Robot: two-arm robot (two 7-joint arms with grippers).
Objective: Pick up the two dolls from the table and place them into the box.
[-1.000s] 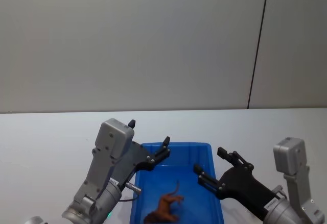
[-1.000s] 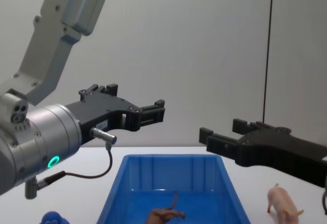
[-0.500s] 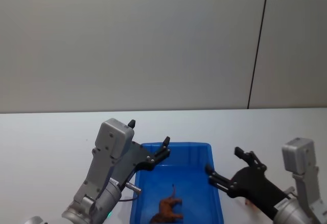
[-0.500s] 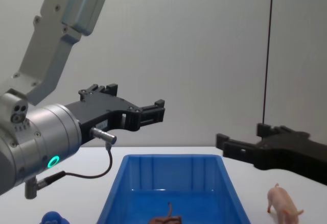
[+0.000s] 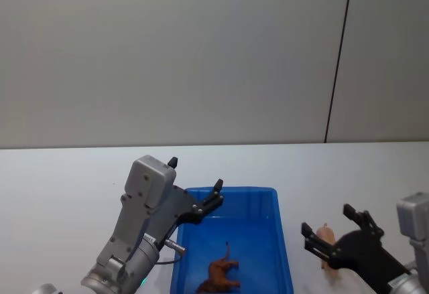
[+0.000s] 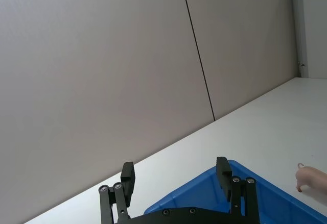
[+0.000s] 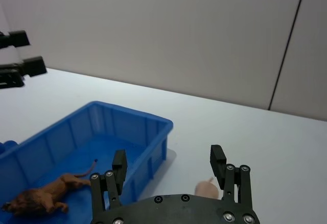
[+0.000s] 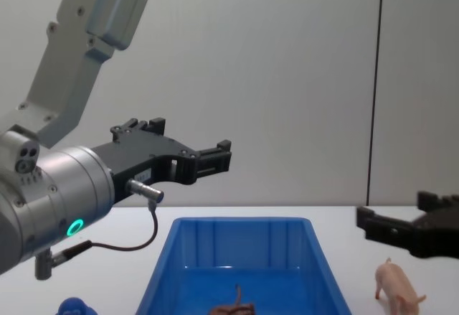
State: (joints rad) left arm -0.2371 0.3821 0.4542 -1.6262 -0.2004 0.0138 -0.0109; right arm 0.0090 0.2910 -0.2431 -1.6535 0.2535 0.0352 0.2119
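The reddish-brown doll [image 5: 218, 275] lies on the floor of the blue box [image 5: 228, 192], also seen in the right wrist view [image 7: 41, 196] and the chest view [image 8: 235, 306]. The pink pig doll [image 8: 394, 285] stands on the white table [image 5: 67, 187] to the right of the box. My right gripper [image 5: 327, 219] hovers open just above the pig [image 7: 207, 188], which shows between its fingers. My left gripper [image 5: 196, 173] hangs open above the box's far left corner, holding nothing [image 8: 190, 134].
A rounded blue object [image 8: 75, 306] sits on the table left of the box [image 8: 240, 223]. A plain grey wall with a dark vertical seam stands behind the table. The table stretches beyond and to both sides of the box.
My right gripper has swung right and down, from over the box's right side to above the pig. The brown doll shifted slightly inside the box. The left arm has not moved.
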